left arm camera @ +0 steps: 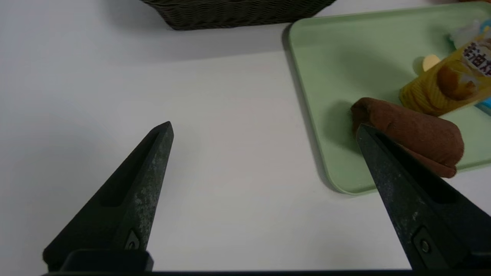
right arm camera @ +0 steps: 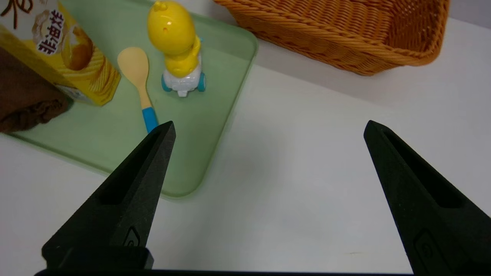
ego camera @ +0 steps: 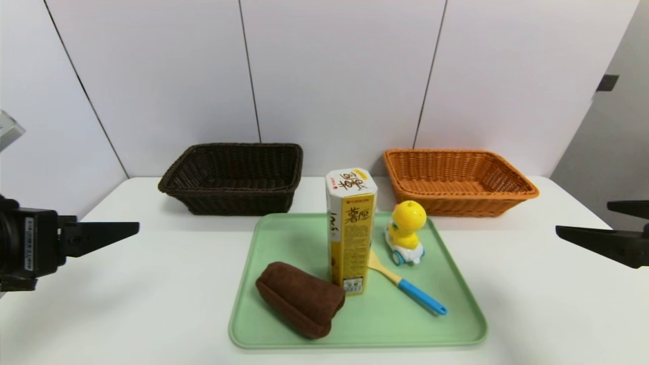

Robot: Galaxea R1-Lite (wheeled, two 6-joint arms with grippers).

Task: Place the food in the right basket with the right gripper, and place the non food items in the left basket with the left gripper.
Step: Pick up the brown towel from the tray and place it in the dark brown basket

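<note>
The white table (ego camera: 152, 284) carries a green tray (ego camera: 451, 284) at centre front, with two wicker baskets behind it: the dark brown left basket (ego camera: 233, 177) and the orange right basket (ego camera: 459, 180). Neither holds anything visible.

On the tray, the snack carton (ego camera: 351, 230) stands upright, long axis vertical, taller than either basket. The rolled brown towel (ego camera: 300, 298) lies on its side against the carton's front-left, at the near left corner of the tray. The yellow duck toy (ego camera: 404, 230) stands at the carton's right. The spatula (ego camera: 405, 284) lies flat between carton and duck, blue handle toward the near right.

The left gripper (left arm camera: 264, 130) hovers over bare table well left of the tray, jaws spread wide, nothing held. The right gripper (right arm camera: 268, 126) hovers well right of the tray, jaws equally wide and empty.

Assessment: sorting not begun. The towel is the item nearest the left gripper, lying inward toward the centre. The carton lies inward from the right gripper; duck and spatula sit between them.
</note>
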